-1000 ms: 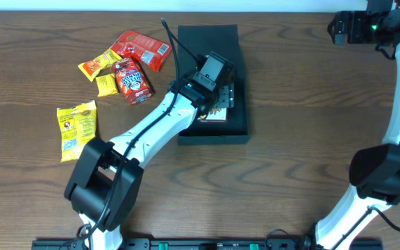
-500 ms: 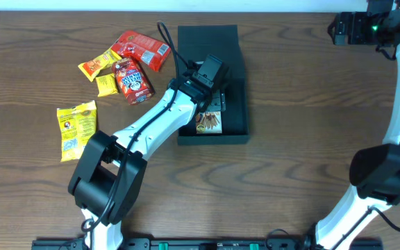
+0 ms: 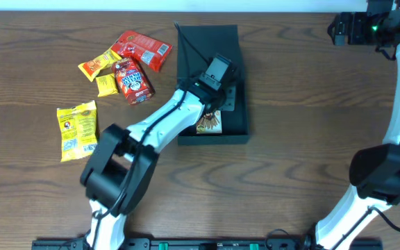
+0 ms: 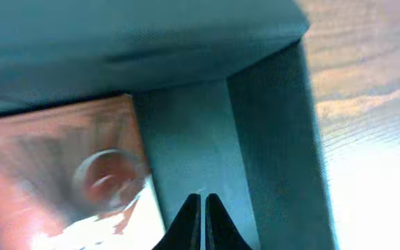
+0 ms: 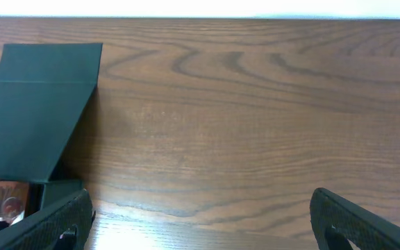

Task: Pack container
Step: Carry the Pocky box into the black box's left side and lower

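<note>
A dark brown wooden table [image 3: 290,104] fills the overhead view. The container [image 3: 214,139] stands a little right of the middle of the table, and its flat lid [image 3: 207,38] is folded open toward the far side. Inside, in the near part, lies one brown-orange packet [image 3: 209,123].

The left gripper [image 4: 201,203] is down inside the container, close to the right wall. Its two fingers are pressed together and nothing is between them.

The right gripper [image 5: 201,198] is at the far right corner of the table, well apart from the container. Its fingers are spread wide and hold nothing.

Left of the container several snacks lie on the wood: two red packets [image 3: 141,47], two small yellow ones [image 3: 99,64] and, nearer, one bigger yellow packet [image 3: 76,130].
</note>
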